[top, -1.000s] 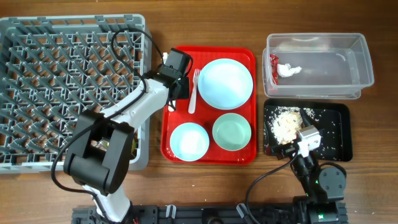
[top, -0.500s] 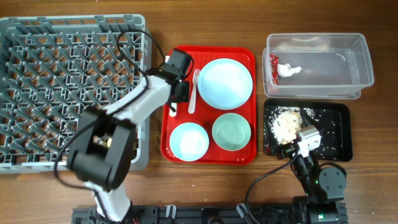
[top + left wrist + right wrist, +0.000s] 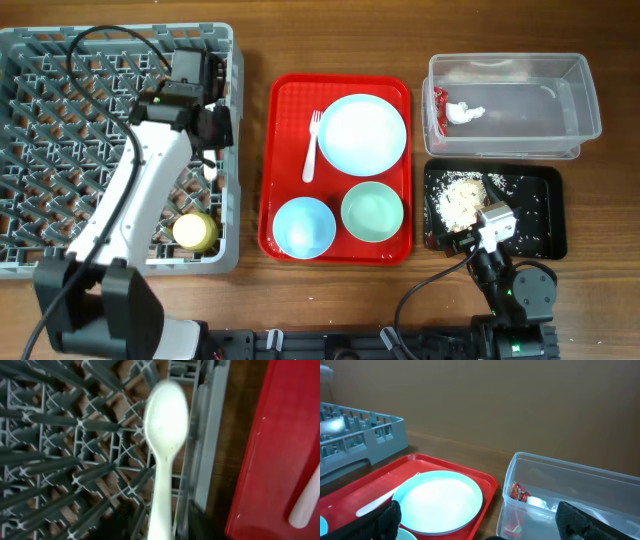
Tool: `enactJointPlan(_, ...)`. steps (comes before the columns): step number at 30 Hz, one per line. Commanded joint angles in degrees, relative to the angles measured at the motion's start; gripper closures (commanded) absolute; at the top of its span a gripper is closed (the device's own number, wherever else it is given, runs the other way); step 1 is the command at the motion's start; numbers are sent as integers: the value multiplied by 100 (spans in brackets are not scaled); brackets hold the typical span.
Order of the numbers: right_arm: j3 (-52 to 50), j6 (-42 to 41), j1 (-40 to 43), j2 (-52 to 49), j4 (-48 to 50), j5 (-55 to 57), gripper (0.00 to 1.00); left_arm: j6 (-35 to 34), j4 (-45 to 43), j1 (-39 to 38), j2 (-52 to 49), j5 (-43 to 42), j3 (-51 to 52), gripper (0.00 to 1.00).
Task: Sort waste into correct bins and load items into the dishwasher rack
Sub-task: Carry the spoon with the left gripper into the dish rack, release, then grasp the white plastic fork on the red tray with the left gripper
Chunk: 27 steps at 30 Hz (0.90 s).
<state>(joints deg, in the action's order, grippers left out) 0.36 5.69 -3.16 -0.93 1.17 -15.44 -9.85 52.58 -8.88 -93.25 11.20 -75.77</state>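
Gripping the white spoon (image 3: 165, 420) low on its handle, the left tool (image 3: 211, 135) is opening to release it, and the bowl of the spoon points away from the fingers. Held by the tail like this, the broad end is free to drop between pegs. The left wrist view shows the spoon hanging over the lattice just inside the wall of the dishwasher rack (image 3: 60, 130), at the rack's 3 o'clock edge. My judgement is that it is in the air, ready for release, not yet lodged.

A yellow cup (image 3: 195, 231) sits in the rack towards its 5 o'clock corner. It is close to the near wall, probably because that is the shortest reach from the red tray (image 3: 283, 120) beside it.

On that tray, at the desk's (image 3: 250, 50) centre, the fork (image 3: 311, 150) lies just at 9 o'clock of the plate (image 3: 362, 133). The two bowls (image 3: 304, 226) (image 3: 372, 211) sit at the tray's 6 o'clock end, all yet to be loaded.

At the desk's 2 o'clock the clear tub (image 3: 520, 105) holds the wrapper (image 3: 462, 112). Below it, at 4 o'clock, the black tray (image 3: 535, 215) holds the food scraps (image 3: 462, 197), so the waste appears sorted.

The right tool (image 3: 482, 529) rests at the black tray's 7 o'clock corner with its fingers apart and empty, parked clear of the left arm's path.
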Motion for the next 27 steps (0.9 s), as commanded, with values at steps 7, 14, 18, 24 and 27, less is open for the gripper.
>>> enactJointPlan(7, -7, 33, 39, 50, 26, -74, 0, -7, -114, -551, 153, -1888, -197, 40)
enactJointPlan(14, -7, 33, 39, 50, 26, -74, 0, -289, -828, -1757, -1182, -1480, -181, 42)
enactJointPlan(18, -7, 33, 39, 50, 26, -74, 0, -564, -1355, -2087, -2111, -1499, -181, 43)
enactJointPlan(24, -7, 31, 39, 50, 26, -74, 0, -564, -1731, -2175, -2549, -1139, -181, 49)
enactJointPlan(27, -7, 33, 39, 50, 26, -76, 0, -564, -1762, -2170, -2605, -726, -181, 54)
